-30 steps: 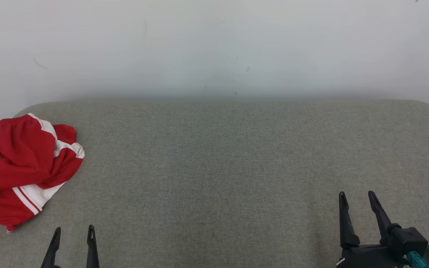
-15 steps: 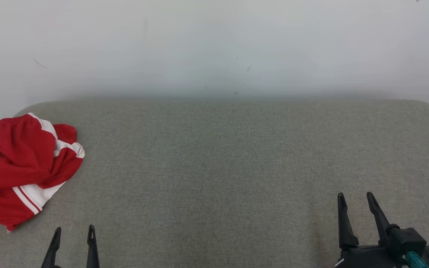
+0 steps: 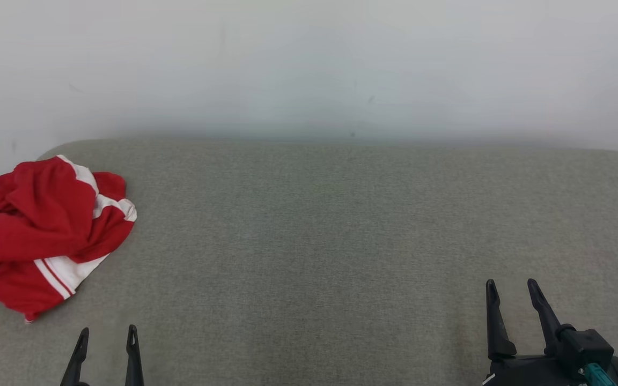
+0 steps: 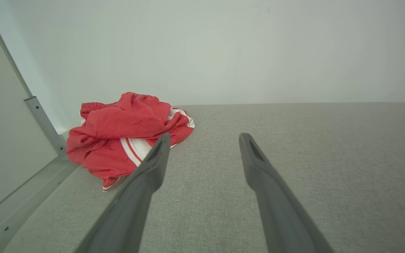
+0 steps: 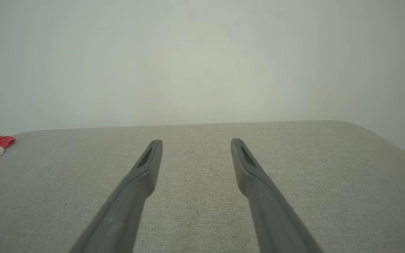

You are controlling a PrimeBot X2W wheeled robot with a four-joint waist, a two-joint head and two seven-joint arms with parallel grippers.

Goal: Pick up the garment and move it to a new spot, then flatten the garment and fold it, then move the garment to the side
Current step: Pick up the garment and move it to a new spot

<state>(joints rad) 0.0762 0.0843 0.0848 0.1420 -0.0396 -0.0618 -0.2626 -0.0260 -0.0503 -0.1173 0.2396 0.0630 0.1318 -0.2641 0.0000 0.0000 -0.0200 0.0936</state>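
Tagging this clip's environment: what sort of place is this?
Likely a lab test bay, not a home: grey fabric-covered table against a bare white wall, a metal frame post beside it, and one crumpled red-and-white garment.

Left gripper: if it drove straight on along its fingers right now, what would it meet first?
Probably the white wall, lying beyond the table ahead of the open left gripper; the gap between the fingers points over bare gray cushion toward the wall. Depth is unclear.
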